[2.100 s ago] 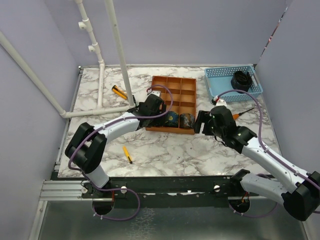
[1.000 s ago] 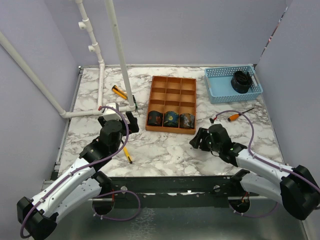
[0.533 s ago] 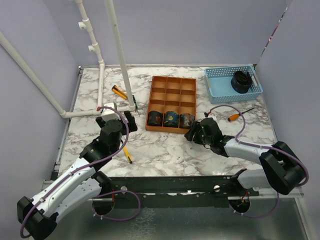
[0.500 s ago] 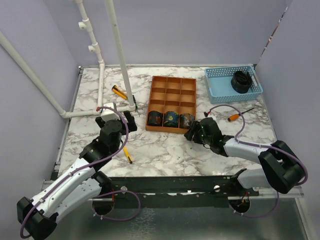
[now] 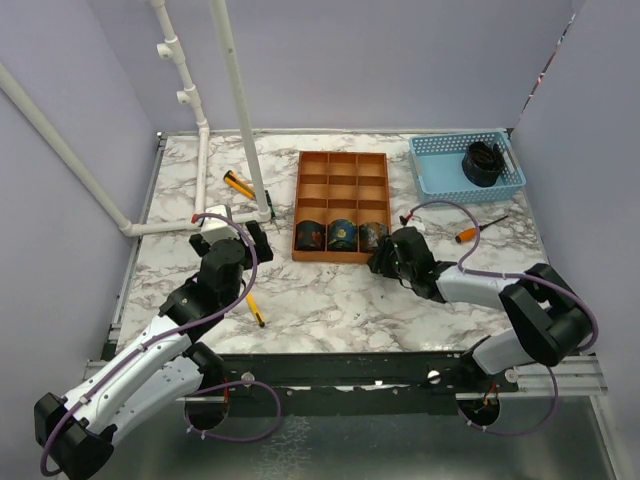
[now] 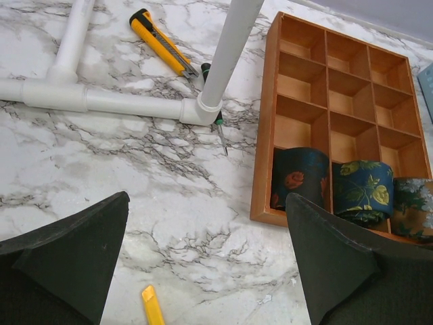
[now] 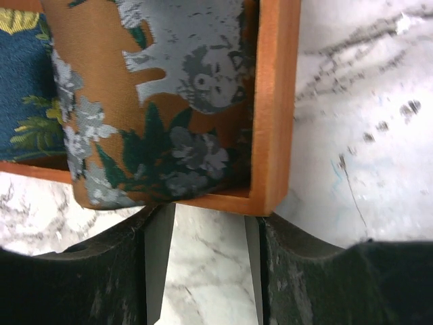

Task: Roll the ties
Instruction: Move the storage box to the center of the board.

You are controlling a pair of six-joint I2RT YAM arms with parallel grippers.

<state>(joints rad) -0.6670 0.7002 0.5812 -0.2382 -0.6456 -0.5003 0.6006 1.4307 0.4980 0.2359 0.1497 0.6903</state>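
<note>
Now | my right tool [image 7: 203,237] open, empty, at tray [image 7: 274,101] near-right corner | brown tie [image 7: 135,101] coiled in that corner cell, just ahead-left of my tool | left tool [image 6: 206,223] open, well left of tray; right arm nearer.

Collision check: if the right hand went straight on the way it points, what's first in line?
The right hand would meet the wooden tray, its near wall by the right corner, brown floral tie behind it. Depth unclear; looks close.
</note>
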